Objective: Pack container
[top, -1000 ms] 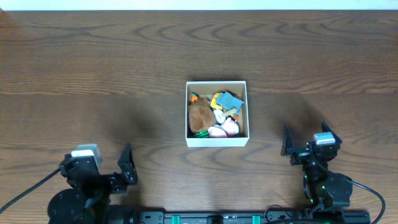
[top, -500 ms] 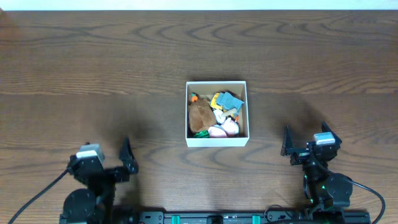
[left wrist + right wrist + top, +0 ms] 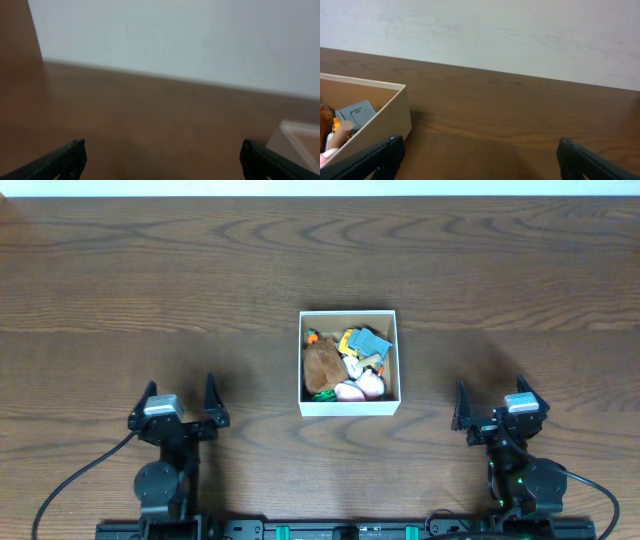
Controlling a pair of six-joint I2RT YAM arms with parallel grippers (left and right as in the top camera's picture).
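Observation:
The container (image 3: 349, 407), a square white box with a tan inside, sits mid-table and holds several small toys, among them a brown plush (image 3: 321, 366) and a grey-blue piece (image 3: 370, 341). Its corner shows in the right wrist view (image 3: 395, 117) and at the right edge of the left wrist view (image 3: 300, 140). My left gripper (image 3: 180, 401) is open and empty near the front edge, left of the box. My right gripper (image 3: 493, 406) is open and empty near the front edge, right of the box.
The dark wood table (image 3: 150, 280) stretches all round the box. A pale wall (image 3: 495, 30) stands behind the table's far edge.
My left arm has moved forward and turned to face straight ahead, its gripper open. The right arm and the box have not moved.

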